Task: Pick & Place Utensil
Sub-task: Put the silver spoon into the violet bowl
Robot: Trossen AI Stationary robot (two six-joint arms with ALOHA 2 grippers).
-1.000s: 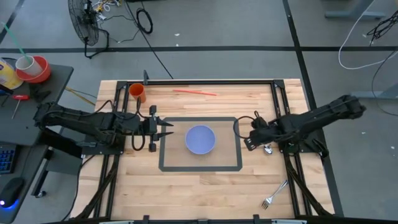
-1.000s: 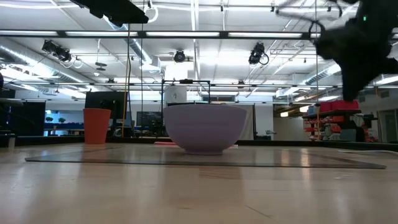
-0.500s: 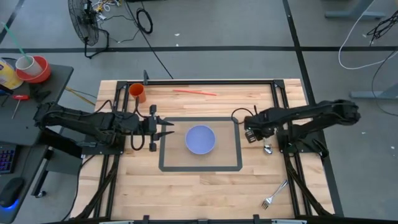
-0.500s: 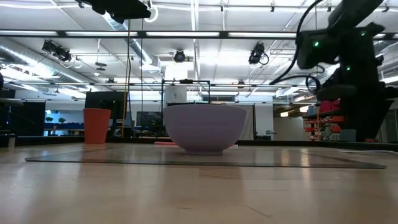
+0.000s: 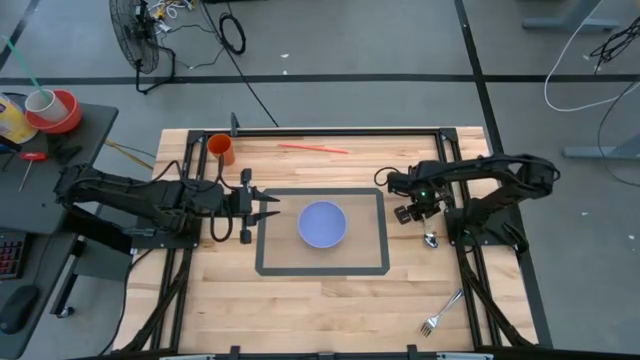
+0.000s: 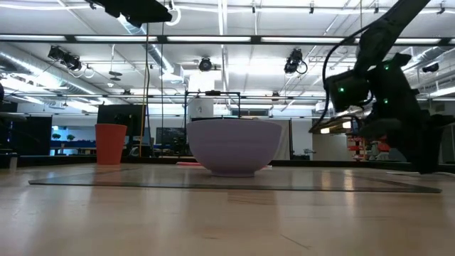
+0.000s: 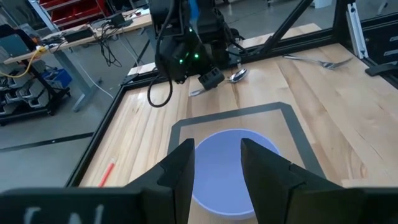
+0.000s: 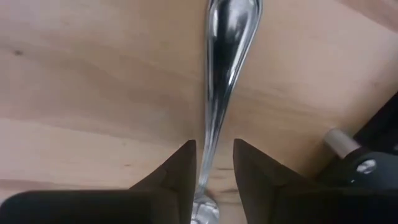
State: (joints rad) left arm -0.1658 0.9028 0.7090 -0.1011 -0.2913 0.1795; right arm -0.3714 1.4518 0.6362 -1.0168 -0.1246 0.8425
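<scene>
A silver spoon [image 8: 227,37] lies flat on the wood right of the grey-bordered mat; its bowl [image 5: 430,239] shows past my right gripper. My right gripper [image 5: 408,213] points down over the spoon's handle, open, one finger on either side of the handle [image 8: 210,149]; I see no touch. A lavender bowl [image 5: 322,223] stands on the mat. My left gripper [image 5: 262,210] waits open at the mat's left edge, facing the bowl [image 7: 233,165]. A fork [image 5: 440,313] lies near the table's near right corner.
An orange cup [image 5: 221,149] stands at the far left corner and a red straw [image 5: 313,149] lies near the far edge. Black frame rails run along the table's sides. Bare wood stretches across the table's near side in front of the mat.
My right arm has raised its elbow and drawn back toward the table's right, and its gripper has tipped from being held higher and slanted to pointing down over the spoon's handle. The spoon, bowl and left arm have stayed where they were.
</scene>
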